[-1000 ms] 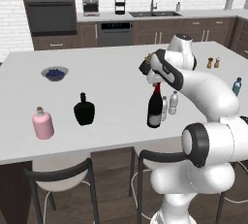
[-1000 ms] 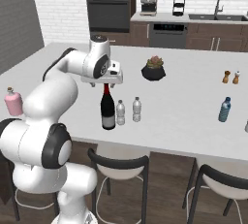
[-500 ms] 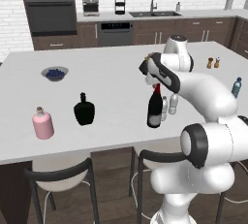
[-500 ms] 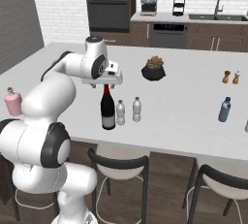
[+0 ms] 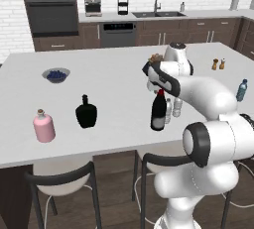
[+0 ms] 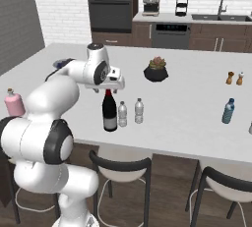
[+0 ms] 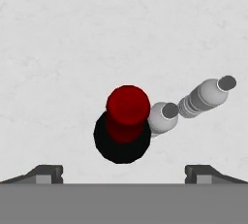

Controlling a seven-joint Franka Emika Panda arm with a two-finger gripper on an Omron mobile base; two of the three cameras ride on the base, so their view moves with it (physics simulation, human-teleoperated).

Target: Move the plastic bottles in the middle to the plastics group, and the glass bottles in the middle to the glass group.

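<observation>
text: none legible | labels: none readable | signs: none

the gripper (image 7: 123, 172) has swung in over the worktop (image 5: 109, 89) towards the wine bottle (image 5: 158, 110), and now hangs just above its red cap, nearer the neck than a second ago.

From above, we see the wine bottle (image 7: 127, 121) upright on the white counter (image 7: 72, 39), two clear bottles (image 7: 162, 117) just beside it.
</observation>
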